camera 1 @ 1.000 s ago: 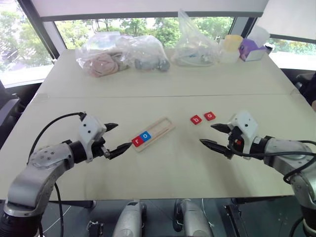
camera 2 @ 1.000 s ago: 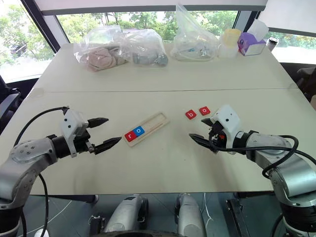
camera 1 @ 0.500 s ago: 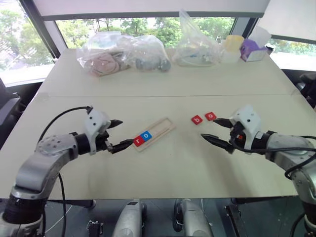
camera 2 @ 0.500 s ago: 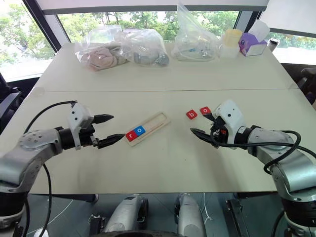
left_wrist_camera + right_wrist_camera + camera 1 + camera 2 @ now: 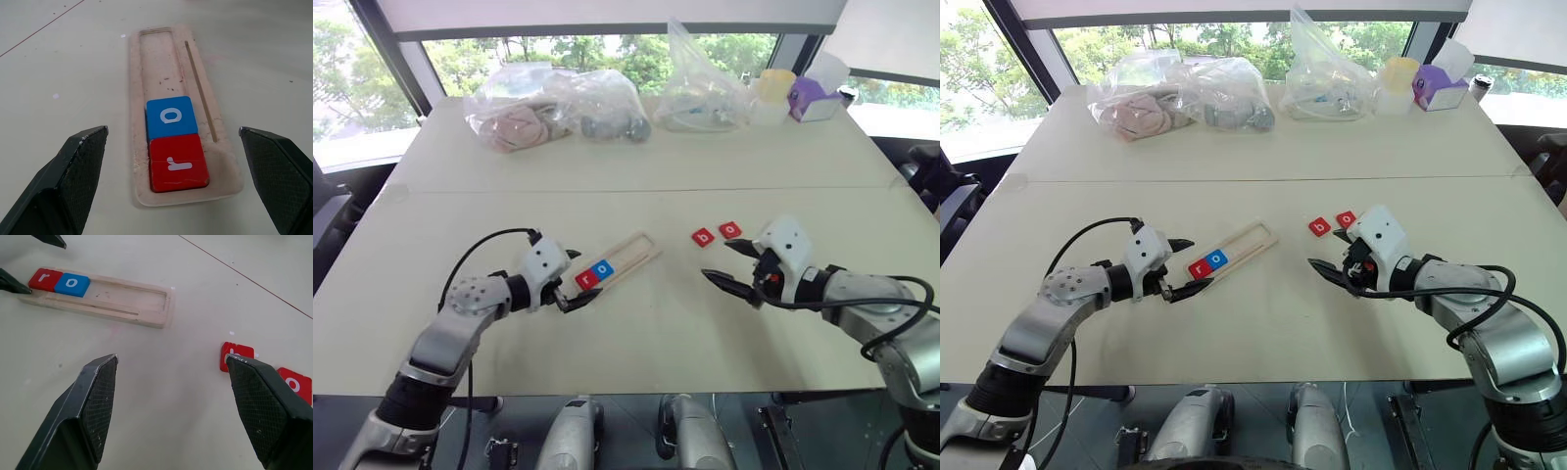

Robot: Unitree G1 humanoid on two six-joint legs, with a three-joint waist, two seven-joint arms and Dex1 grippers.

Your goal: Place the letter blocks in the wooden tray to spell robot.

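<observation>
Straddling the wooden tray's (image 5: 182,161) near end, the left gripper (image 5: 576,279) stands wide open and empty.
It has moved in from bare table; red r (image 5: 178,163) and blue o (image 5: 170,116) sit slotted, red b (image 5: 703,237) and o (image 5: 730,230) lie by the half-open, empty right gripper (image 5: 732,264).

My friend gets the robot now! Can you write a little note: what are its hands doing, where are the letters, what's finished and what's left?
Left hand: open, holding nothing, its fingers either side of the near end of the wooden tray.
Right hand: open, holding nothing, just short of the loose blocks.
In the tray: red r at the end, blue o touching it. The remaining part of the slot is free.
On the table, beyond the right hand: red b and red o, side by side.
Done: "ro". Left: b, o, then t. No t block is visible.
</observation>
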